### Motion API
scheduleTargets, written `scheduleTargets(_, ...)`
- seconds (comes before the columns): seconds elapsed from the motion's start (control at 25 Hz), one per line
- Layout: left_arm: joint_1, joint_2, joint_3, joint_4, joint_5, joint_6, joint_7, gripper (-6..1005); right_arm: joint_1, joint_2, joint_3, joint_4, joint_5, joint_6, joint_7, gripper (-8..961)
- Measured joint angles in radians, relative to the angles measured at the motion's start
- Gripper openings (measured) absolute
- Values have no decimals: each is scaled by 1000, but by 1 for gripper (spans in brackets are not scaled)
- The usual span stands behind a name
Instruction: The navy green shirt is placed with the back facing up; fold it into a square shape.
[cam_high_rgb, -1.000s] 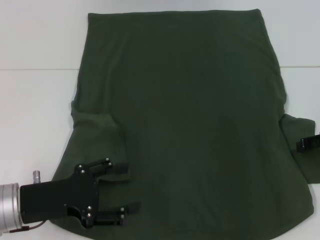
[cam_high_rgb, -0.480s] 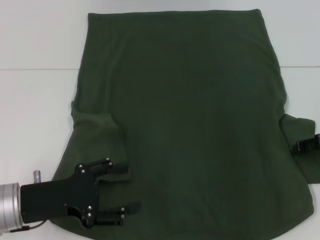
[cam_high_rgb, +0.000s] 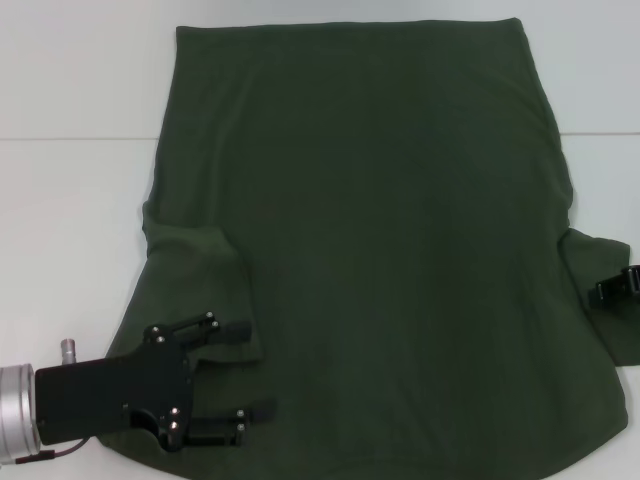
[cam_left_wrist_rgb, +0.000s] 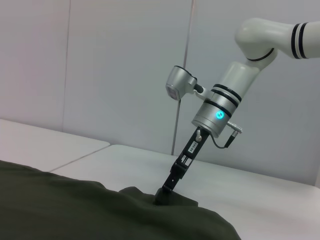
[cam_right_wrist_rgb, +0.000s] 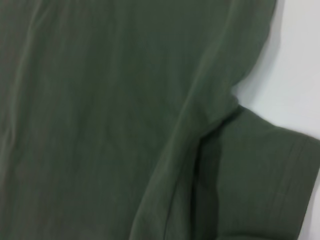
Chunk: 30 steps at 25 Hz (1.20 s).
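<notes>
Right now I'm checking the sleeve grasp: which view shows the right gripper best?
The left wrist view: it shows the right gripper from the side, its tip down on the navy green shirt at a raised fold. The head view catches only a sliver of it at the edge, over the sleeve. The right wrist view shows only cloth and some white table.

Dark olive shirt on a white table, black end effectors on silver-and-white arms

The navy green shirt (cam_high_rgb: 380, 250) is a plain, even dark olive green with no print or pattern showing, its folds only a shade darker. The table (cam_high_rgb: 70, 200) under it is plain white. The left end effector (cam_high_rgb: 240, 380) is matte black with small silver screws, on a silver wrist. The right end effector (cam_left_wrist_rgb: 162, 195) is black too; its arm is silver and white with black rings and a glowing cyan dot.
</notes>
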Motion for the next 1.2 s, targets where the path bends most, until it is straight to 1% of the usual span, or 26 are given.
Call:
scheduleTargets(0.08,0,1,0,0,0,0,-1,896,0,-2,0,2,1,1,0,572)
scheduleTargets(0.28,0,1,1,0,0,1,-2,896,0,-3,0,4,2,3,1,328)
scheduleTargets(0.72,-3,1,-1,0,0,1,-2,895,1,-2,0,5,1,3,1,94)
scheduleTargets(0.96,-4,1,-8,0,0,1,-3,895,-10,-9,10,-7,3,5,1,12)
scheduleTargets(1.2,-2,1,-10,0,0,1,-5,895,-46,-29,65,-59,17,5,1,13)
